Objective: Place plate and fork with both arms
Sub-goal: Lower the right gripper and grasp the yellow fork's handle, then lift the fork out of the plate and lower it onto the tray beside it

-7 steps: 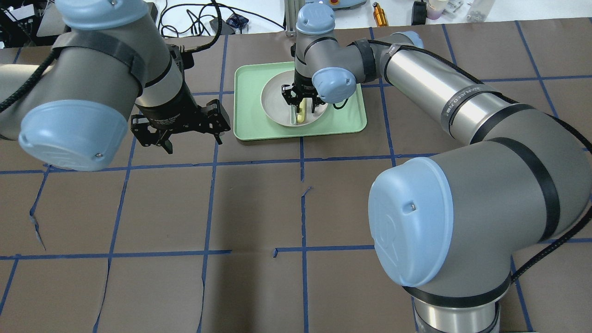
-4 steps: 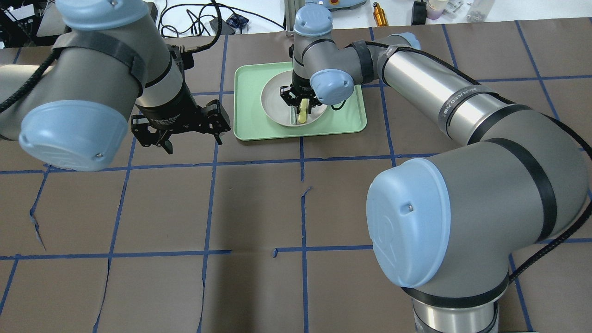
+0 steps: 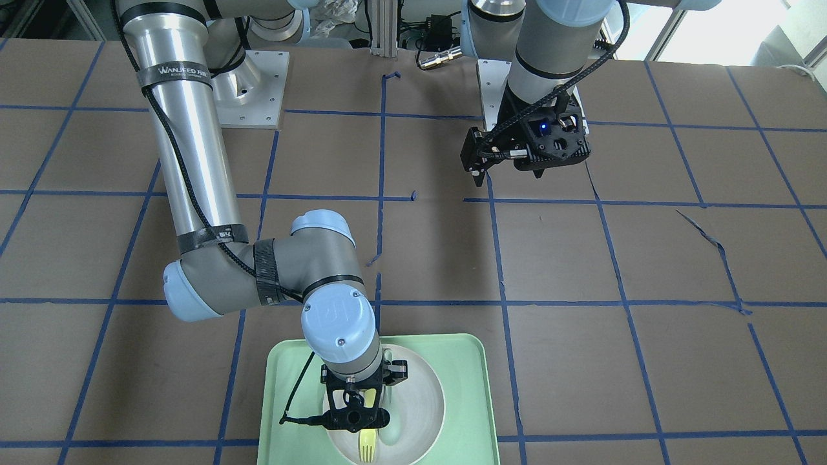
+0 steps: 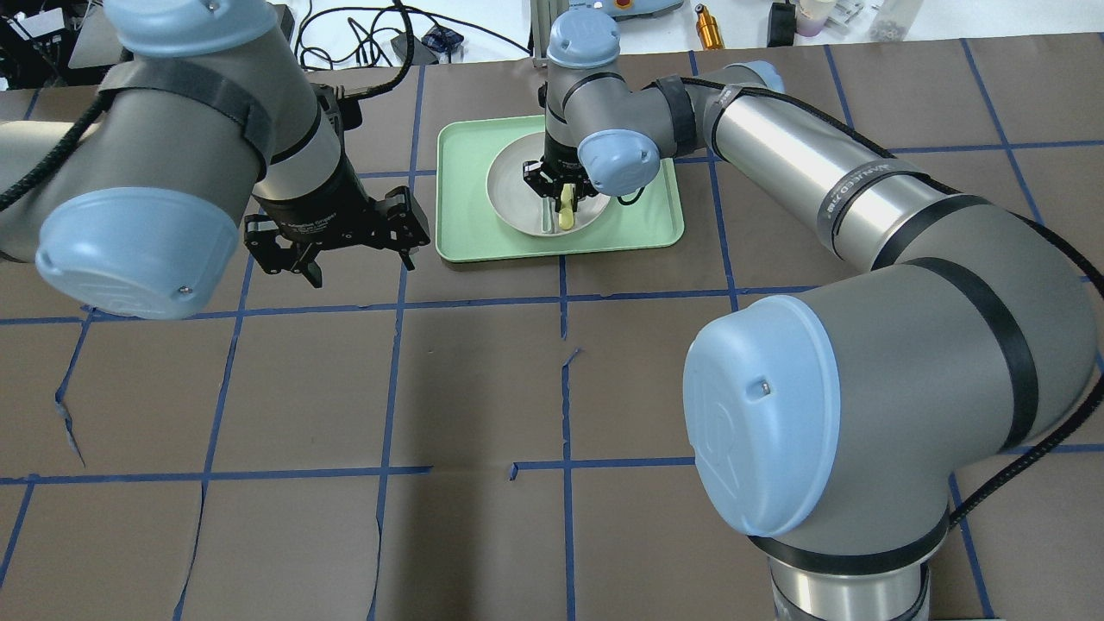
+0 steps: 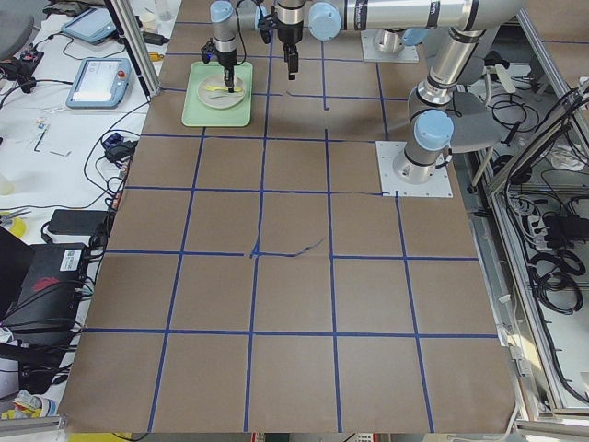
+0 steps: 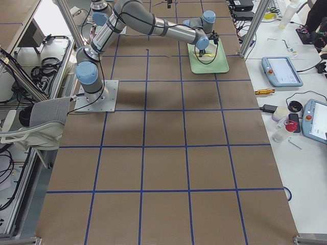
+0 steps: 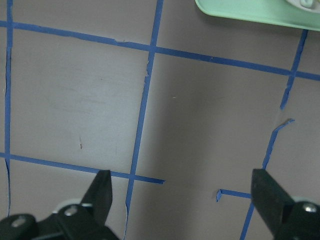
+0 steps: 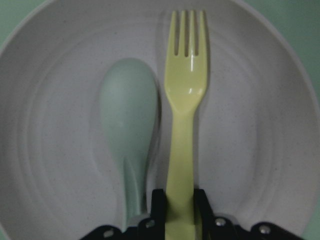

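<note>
Though pinched around mid-handle by the right gripper [image 8: 175, 202], cannot tell whether lifted yet: meaning the fork [image 8: 186, 100], lying tines away from the wrist inside the plate [image 8: 260, 125], just beside a grey-green spoon [image 8: 129, 115], all on the mint tray [image 4: 466, 233]. Seeing those jaws closed down to handle width, gripping the fork alone, spoon handle right alongside. Seeing left gripper [image 7: 185, 200] jaws spread wide, holding nothing, hovering over the brown surface [image 7: 200, 125] near the tray. Judging the fork light, fairly stiff, smooth plastic, so likely to pivot in an end grip; better to hold around mid-handle, lift slowly, avoid dragging the spoon. Judging the plate rigid, light, slick; best taken across the rim lip, from the left.
</note>
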